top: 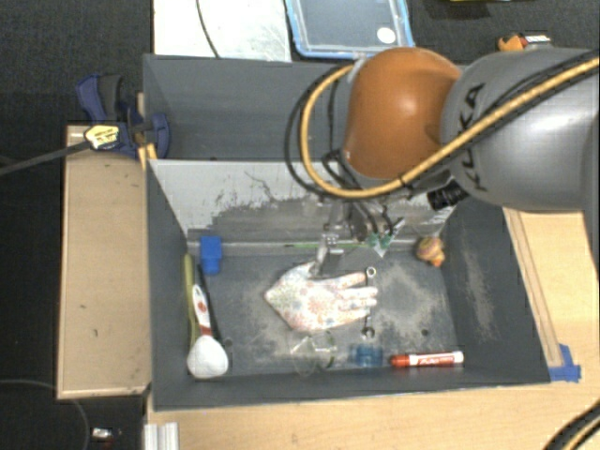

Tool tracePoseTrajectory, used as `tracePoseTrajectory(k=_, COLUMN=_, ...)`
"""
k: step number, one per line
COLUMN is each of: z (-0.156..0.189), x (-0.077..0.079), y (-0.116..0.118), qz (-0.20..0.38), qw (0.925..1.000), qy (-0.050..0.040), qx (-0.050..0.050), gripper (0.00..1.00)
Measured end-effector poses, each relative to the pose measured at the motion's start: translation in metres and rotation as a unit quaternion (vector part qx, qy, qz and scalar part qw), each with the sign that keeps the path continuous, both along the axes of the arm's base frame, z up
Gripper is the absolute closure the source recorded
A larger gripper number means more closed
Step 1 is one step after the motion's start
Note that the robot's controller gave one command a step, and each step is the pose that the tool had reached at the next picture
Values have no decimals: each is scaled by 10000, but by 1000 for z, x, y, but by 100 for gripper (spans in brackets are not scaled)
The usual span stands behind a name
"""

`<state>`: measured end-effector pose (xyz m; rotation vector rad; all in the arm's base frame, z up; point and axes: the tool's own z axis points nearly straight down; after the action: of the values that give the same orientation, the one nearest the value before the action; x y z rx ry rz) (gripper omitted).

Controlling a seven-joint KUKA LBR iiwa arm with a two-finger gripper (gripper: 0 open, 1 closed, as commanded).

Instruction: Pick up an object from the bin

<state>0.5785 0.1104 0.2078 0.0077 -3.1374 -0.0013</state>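
Note:
My gripper [343, 238] hangs under the arm's orange cover, just above the upper edge of a floral-print glove [319, 303]. The glove lies flat in the middle of the bin with its fingers pointing right. A small dark metal piece [368, 327] lies just right of the glove's lower edge. A small tan and orange figure [430, 249] sits to the gripper's right near the back wall.
A red marker [427, 359] and a small blue item [365, 355] lie along the front wall. At the left wall are a blue block [210, 254] and a long brush-like tool with a white end [200, 331].

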Motion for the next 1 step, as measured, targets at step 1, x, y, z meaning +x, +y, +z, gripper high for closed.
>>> tracePoseTrajectory(k=1, z=5, x=1, y=-1, qz=-16, qw=10000, qy=-39, qx=4, gripper=0)
